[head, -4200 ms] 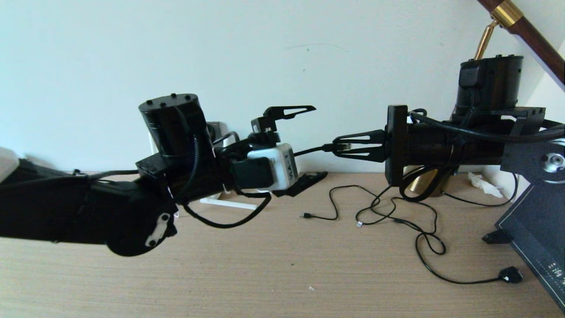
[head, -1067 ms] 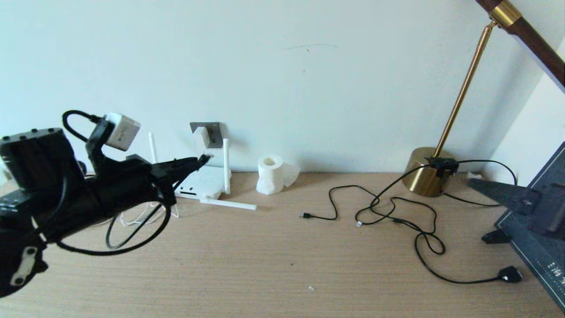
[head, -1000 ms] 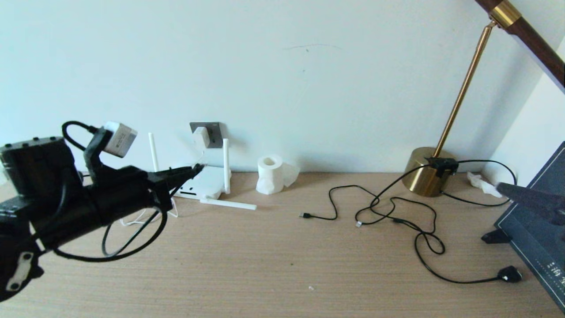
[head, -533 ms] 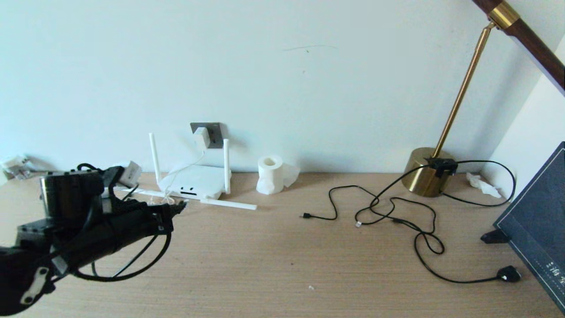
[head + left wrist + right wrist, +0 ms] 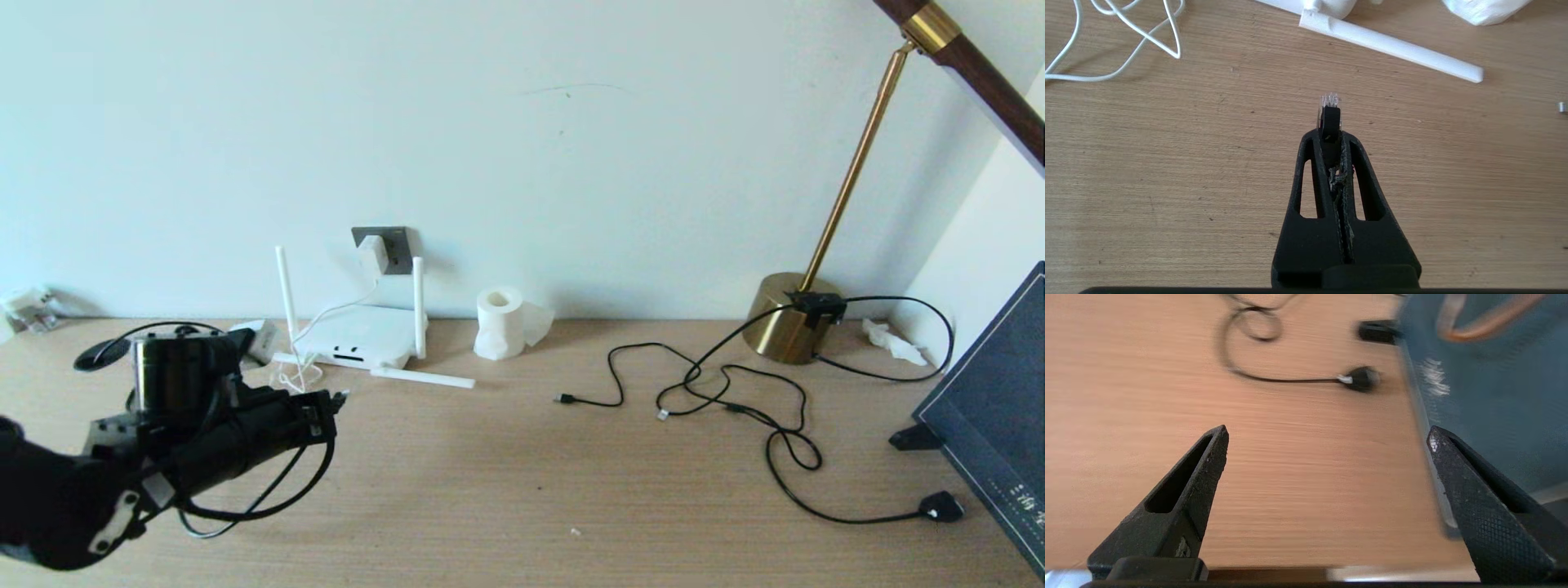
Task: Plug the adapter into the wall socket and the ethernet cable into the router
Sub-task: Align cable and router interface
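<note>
The white adapter (image 5: 373,252) sits in the dark grey wall socket (image 5: 395,243), its thin white cord hanging down to the router (image 5: 363,337). The router lies flat below the socket, two antennas upright and one flat on the table (image 5: 1392,49). My left gripper (image 5: 333,400) hovers low over the table in front of the router, apart from it. It is shut (image 5: 1329,134) on the ethernet cable's black plug (image 5: 1329,116), whose clear tip sticks out past the fingertips. My right gripper (image 5: 1329,435) is open and empty over the table's right side, outside the head view.
A white tissue roll (image 5: 500,322) stands right of the router. Thin black cables (image 5: 735,400) snake across the right half, ending in a bulky lamp plug (image 5: 943,508). A brass lamp base (image 5: 788,329) and a dark board (image 5: 992,441) stand far right. Loose white cord (image 5: 1126,61) lies near the router.
My left arm has dropped from socket height and pulled back, still holding the plug. The right gripper has withdrawn out of the head view on the right.
</note>
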{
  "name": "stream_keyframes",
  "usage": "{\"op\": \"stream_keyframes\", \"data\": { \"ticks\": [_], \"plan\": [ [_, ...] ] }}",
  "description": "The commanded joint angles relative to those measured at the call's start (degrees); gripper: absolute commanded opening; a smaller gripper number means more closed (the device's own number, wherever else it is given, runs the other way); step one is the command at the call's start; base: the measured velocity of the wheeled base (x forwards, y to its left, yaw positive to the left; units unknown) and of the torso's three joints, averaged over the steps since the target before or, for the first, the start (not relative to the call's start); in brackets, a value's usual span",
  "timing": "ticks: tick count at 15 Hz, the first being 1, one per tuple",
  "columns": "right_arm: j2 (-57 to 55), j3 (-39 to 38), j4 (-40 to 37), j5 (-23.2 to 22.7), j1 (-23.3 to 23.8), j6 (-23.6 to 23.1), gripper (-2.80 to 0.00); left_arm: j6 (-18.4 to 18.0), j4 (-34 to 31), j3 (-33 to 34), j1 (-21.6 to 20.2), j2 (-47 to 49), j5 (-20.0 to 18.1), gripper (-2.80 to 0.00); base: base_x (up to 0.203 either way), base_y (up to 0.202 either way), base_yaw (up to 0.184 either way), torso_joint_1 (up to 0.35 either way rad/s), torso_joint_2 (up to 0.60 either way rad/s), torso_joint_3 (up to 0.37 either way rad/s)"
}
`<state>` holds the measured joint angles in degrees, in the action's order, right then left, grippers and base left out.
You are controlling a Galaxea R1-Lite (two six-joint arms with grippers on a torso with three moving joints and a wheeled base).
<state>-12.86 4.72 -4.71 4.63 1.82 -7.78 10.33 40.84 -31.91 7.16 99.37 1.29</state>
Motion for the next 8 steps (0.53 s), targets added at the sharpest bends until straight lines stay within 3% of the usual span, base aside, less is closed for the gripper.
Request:
{"op": "stream_keyframes", "data": {
  "ticks": [1,4,6,8],
  "plan": [
    [2.08,-0.94,0.05,-0.98,-0.31,-0.16,0.0,-0.07,0.09,0.5,0.28,-0.46,0.31,-2.8,0.0,0.0,0.0,0.0,0.0,0.0],
    [12.12,-1.52,-1.44,-5.75,-1.09,-1.0,0.0,-4.32,0.21,2.98,1.17,-0.6,0.33,-2.8,0.0,0.0,0.0,0.0,0.0,0.0],
    [12.78,-2.25,-1.87,-7.2,-1.44,-0.86,0.0,-4.44,0.29,3.88,1.8,-0.87,0.16,-2.8,0.0,0.0,0.0,0.0,0.0,0.0],
    [12.77,-2.45,-0.95,-6.93,-1.46,2.89,0.0,-4.82,1.81,4.11,2.85,-1.17,1.59,-2.8,0.0,0.0,0.0,0.0,0.0,0.0]
  ]
}}
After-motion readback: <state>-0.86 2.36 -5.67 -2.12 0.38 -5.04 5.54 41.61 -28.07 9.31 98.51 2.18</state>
